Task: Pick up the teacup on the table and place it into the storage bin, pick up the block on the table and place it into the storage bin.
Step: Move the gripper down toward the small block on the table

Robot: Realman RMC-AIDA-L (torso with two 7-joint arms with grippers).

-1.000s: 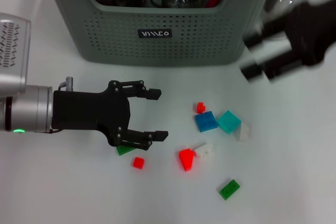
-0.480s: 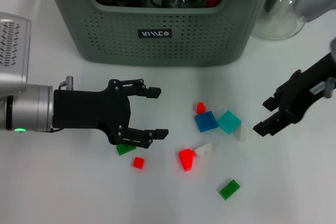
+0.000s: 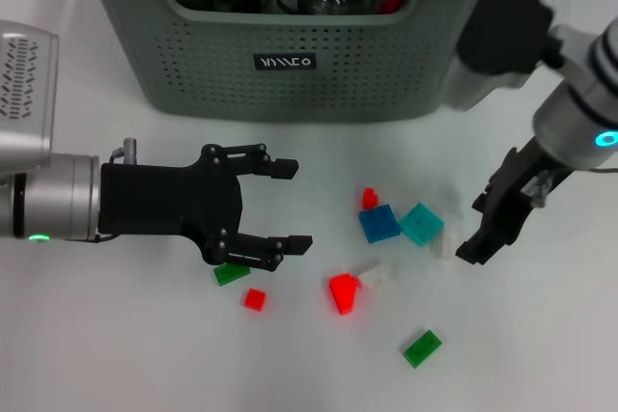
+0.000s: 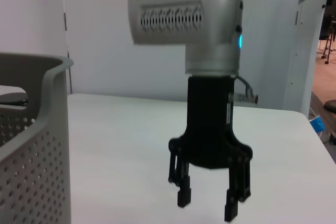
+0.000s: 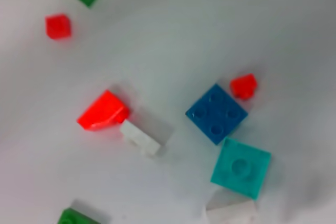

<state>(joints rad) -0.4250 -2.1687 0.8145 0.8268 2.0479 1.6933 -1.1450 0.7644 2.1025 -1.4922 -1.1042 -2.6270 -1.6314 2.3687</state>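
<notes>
Our right tool, fingers spread and empty, has swung down from beside the bin to the white block. Our left tool waits open above the surface; a pickup looks next.

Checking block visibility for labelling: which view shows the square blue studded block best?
The right wrist view: the square blue studded block is close, with studs visible. The head view shows it smaller beside the teal block; the left wrist view misses it.
</notes>
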